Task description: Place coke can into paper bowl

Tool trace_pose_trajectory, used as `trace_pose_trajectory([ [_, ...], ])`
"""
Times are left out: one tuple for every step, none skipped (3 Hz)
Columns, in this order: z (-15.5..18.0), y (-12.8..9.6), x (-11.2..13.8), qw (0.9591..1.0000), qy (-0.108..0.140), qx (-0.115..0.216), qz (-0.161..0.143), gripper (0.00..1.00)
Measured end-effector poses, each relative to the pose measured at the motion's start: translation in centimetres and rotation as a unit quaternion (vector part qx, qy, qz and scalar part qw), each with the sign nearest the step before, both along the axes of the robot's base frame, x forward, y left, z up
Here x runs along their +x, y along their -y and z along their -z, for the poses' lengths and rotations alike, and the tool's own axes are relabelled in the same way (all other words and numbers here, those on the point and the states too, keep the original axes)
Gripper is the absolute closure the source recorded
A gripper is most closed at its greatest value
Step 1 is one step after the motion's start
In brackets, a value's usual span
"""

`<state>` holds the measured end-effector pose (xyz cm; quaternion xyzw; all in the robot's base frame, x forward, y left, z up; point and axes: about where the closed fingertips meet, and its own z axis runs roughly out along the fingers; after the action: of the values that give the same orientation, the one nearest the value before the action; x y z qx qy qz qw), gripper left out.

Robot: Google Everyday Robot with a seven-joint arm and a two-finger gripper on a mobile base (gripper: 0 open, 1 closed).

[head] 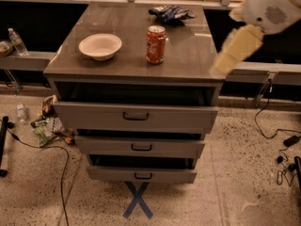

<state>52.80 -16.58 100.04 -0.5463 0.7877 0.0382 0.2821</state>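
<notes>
The red coke can (156, 44) stands upright near the middle of the grey cabinet top (188, 55). The off-white paper bowl (100, 46) sits empty to the can's left, a short gap away. My arm reaches in from the upper right, and my gripper (225, 62) hangs over the cabinet top's right edge, to the right of the can and apart from it. It holds nothing that I can see.
A dark blue snack bag (170, 12) lies at the back of the cabinet top. The cabinet's three drawers (136, 117) stand pulled partly open. Bottles, wrappers and cables lie on the floor at the left, more cables at the right.
</notes>
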Motion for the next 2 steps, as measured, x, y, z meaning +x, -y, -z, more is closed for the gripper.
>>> trace_pose_trajectory([
  [-0.1,-5.7,4.1,0.9827,0.002,0.182,0.035,0.00],
  [2.3,-9.0,6.0,0.9648,-0.007,0.254,0.070,0.00],
])
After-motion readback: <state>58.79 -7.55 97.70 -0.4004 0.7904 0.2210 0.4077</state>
